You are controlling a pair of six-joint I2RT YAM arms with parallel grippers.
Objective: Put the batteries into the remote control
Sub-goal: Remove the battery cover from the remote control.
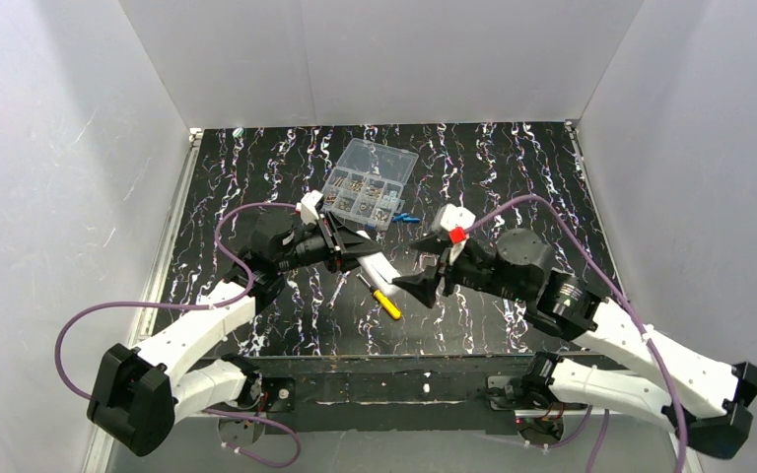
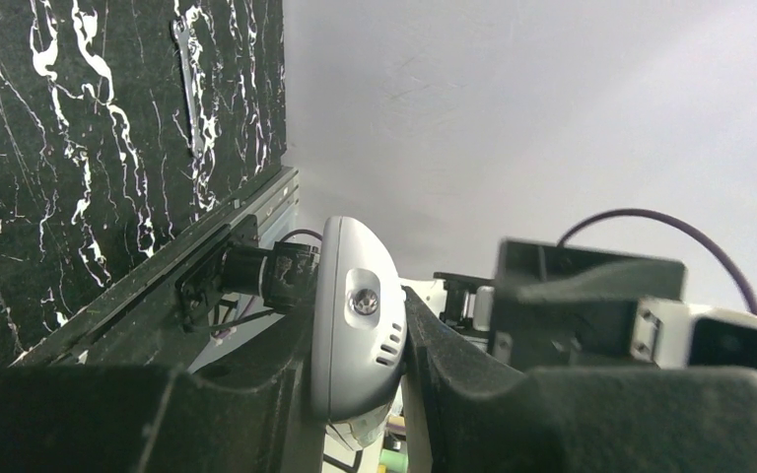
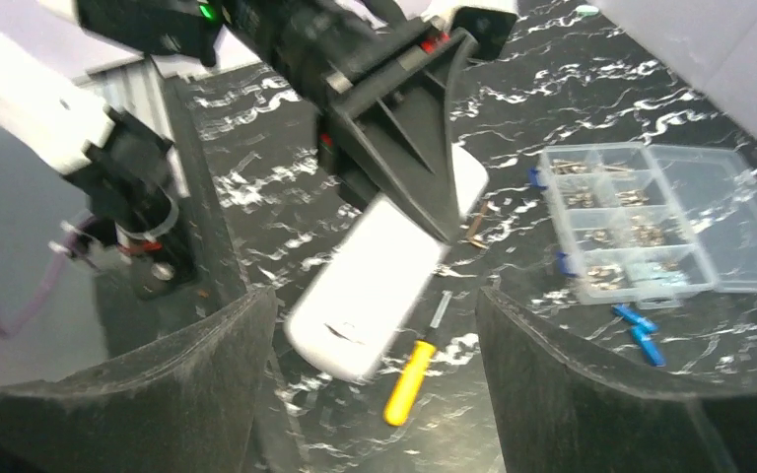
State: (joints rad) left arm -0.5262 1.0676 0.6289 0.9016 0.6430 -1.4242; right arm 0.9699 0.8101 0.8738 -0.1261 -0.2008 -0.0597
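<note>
From above, our left claw clenches the remote control at centre; the batteries lie at one o'clock from it. Left wrist: its shell, likely rigid and light, sits pinched between both jaws. Right wrist: right claw released; we judge the batteries slippery, best nipped mid-length

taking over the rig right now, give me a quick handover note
Left claw: shut on the remote, holding it off the table.
Right claw: open, empty, close to the remote's free end.
Batteries: two blue cells on the table beside the clear box, neither claw on them.
Screwdriver: on the table near the remote's free end.
Done: remote gripped. Whether its battery bay is open cannot be told.
Left: pick up each battery and seat both in the remote.
</note>
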